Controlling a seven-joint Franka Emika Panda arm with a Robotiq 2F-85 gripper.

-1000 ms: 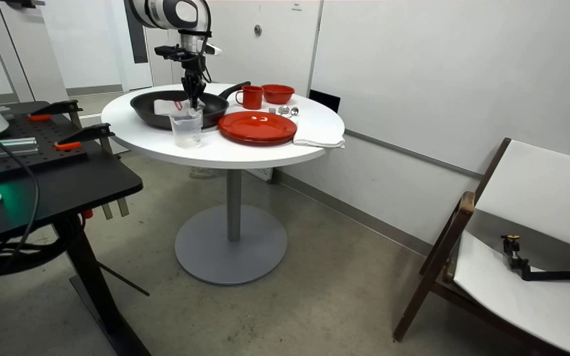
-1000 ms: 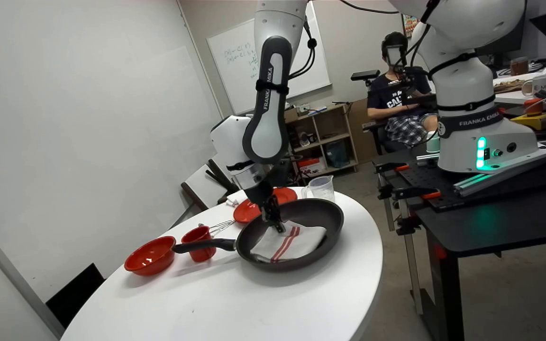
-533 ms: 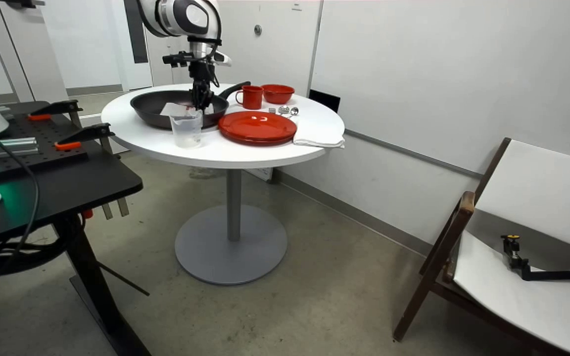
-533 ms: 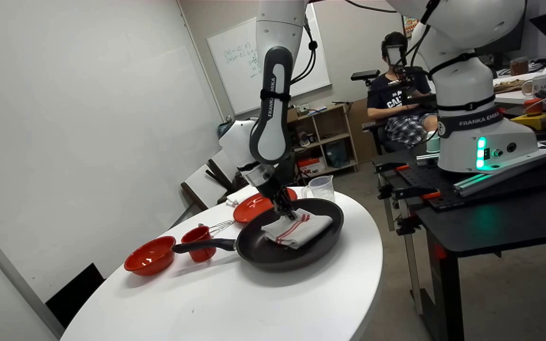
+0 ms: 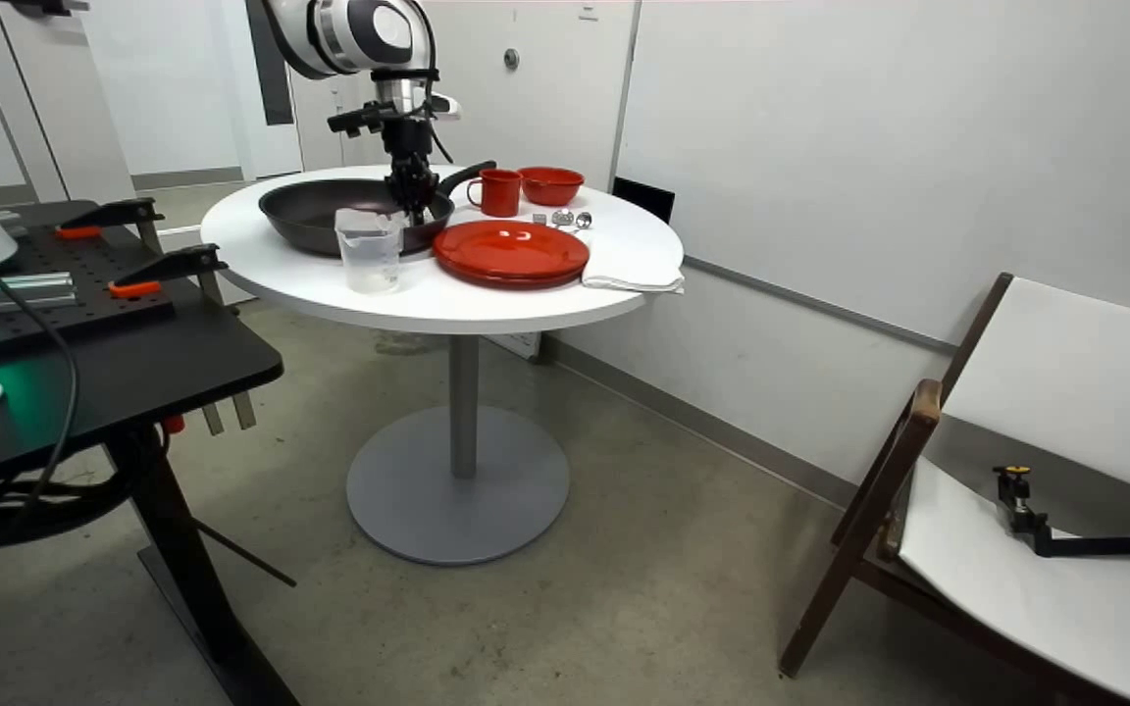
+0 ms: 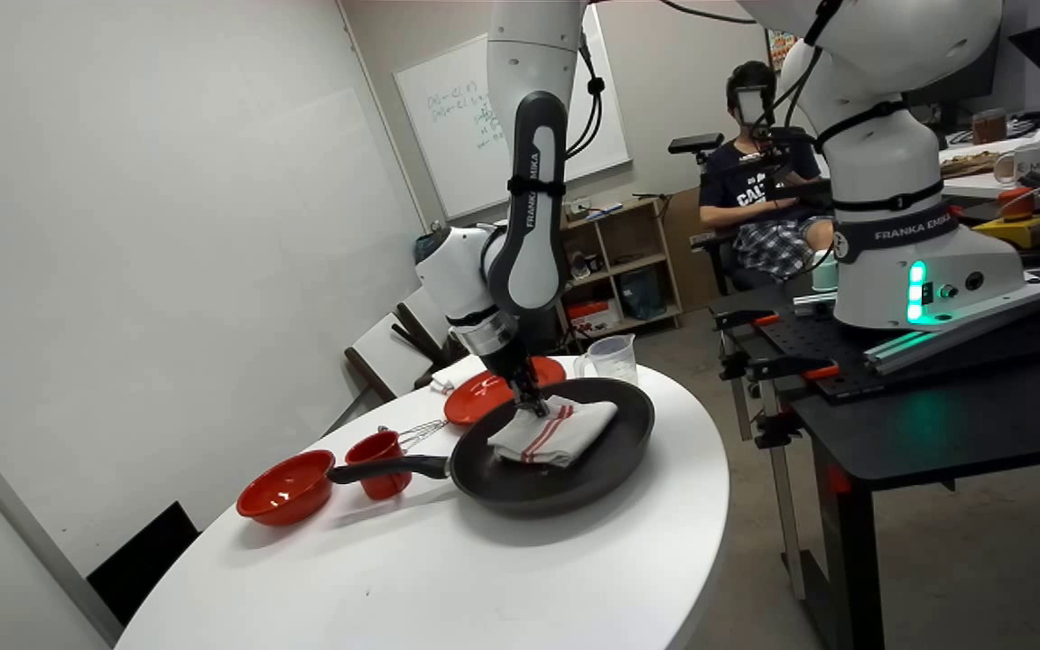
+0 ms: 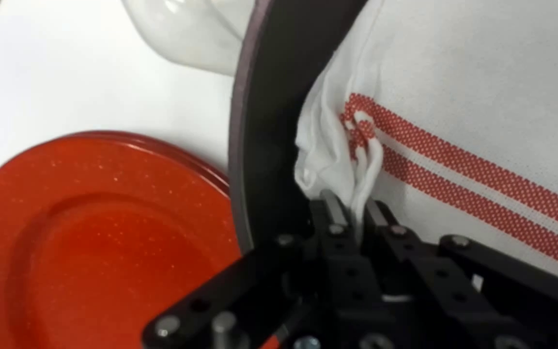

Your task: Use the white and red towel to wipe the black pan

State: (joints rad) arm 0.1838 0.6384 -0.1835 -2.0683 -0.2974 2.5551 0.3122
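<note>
The black pan (image 6: 520,495) stands on the round white table, with its handle (image 6: 394,468) toward the red mug. It also shows in an exterior view (image 5: 310,218). The white and red towel (image 6: 565,435) lies folded inside the pan. In the wrist view the towel (image 7: 463,87) is white with two red stripes, one edge bunched up. My gripper (image 7: 355,208) is shut on that bunched edge, close to the pan wall (image 7: 264,121) on the plates' side. In both exterior views the gripper (image 5: 416,218) (image 6: 536,411) points down into the pan. The towel is mostly hidden in an exterior view.
Stacked red plates (image 5: 511,250) stand right beside the pan. A clear measuring cup (image 5: 370,257) stands close to its rim. A red mug (image 6: 377,465), a red bowl (image 6: 285,489) and a whisk (image 6: 422,433) are near the handle. A folded white cloth (image 5: 634,267) lies at the table edge.
My gripper has dragged the towel across the pan toward the plates' side, then slightly toward the handle. The pan and other things have not visibly moved.
</note>
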